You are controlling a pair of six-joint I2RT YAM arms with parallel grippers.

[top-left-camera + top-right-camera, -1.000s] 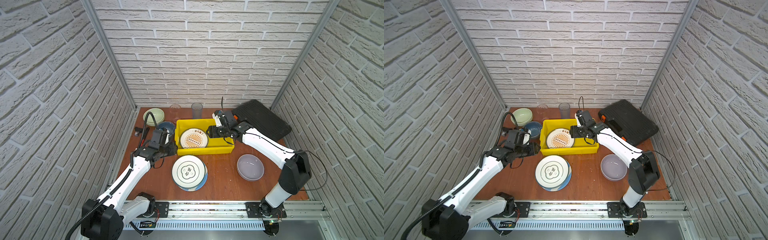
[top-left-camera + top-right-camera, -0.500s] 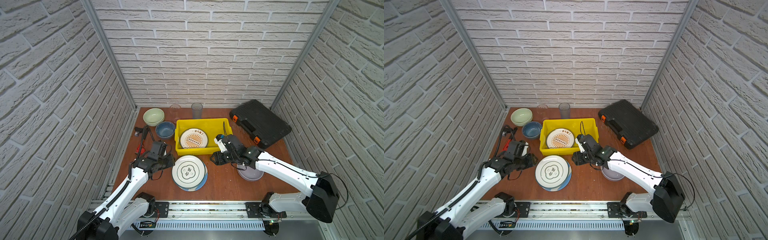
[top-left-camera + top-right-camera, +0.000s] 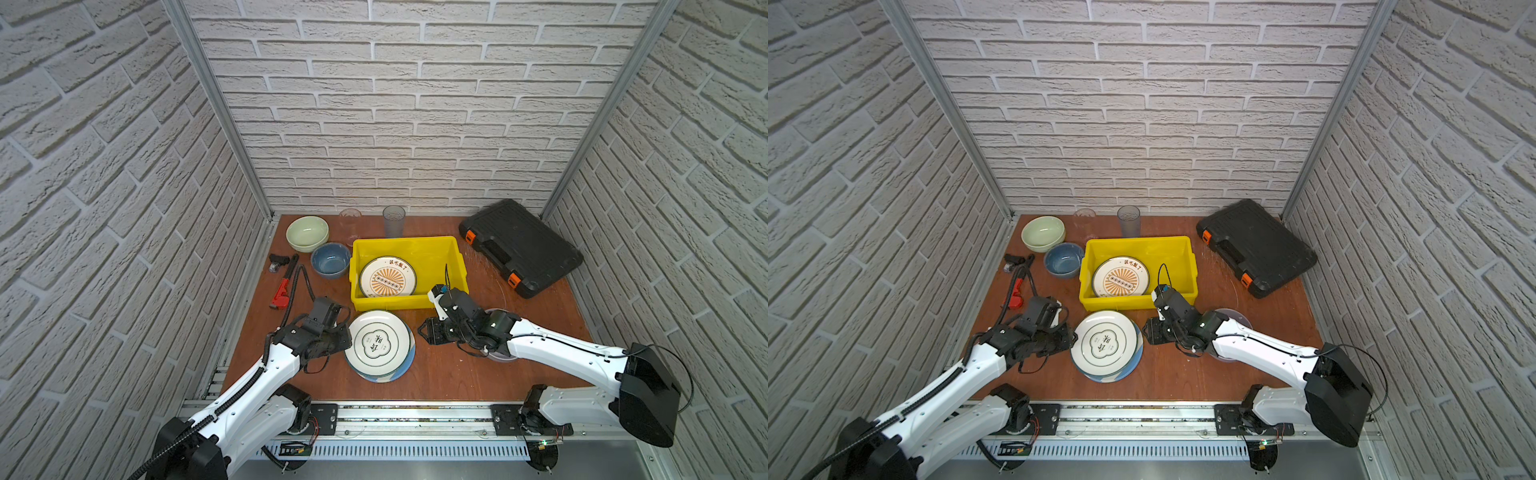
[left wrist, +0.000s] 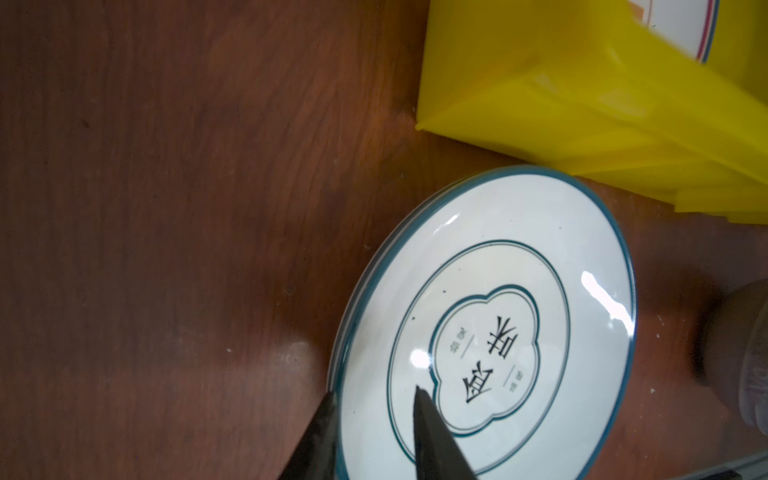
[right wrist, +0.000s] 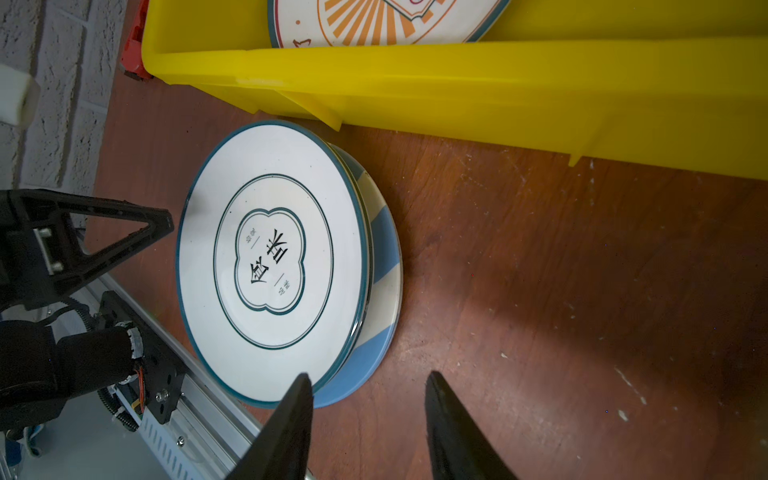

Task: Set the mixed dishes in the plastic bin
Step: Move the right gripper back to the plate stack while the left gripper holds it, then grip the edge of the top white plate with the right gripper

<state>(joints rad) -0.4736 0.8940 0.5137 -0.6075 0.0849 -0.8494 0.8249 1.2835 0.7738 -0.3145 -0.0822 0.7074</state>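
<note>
Saw the yellow bin on the bench, orange plate already inside. Found the white plate stacked on the striped plate right in front. Caught the left tool straddling the white rim, fingers apart; right tool beside the stack, apart, empty.
</note>
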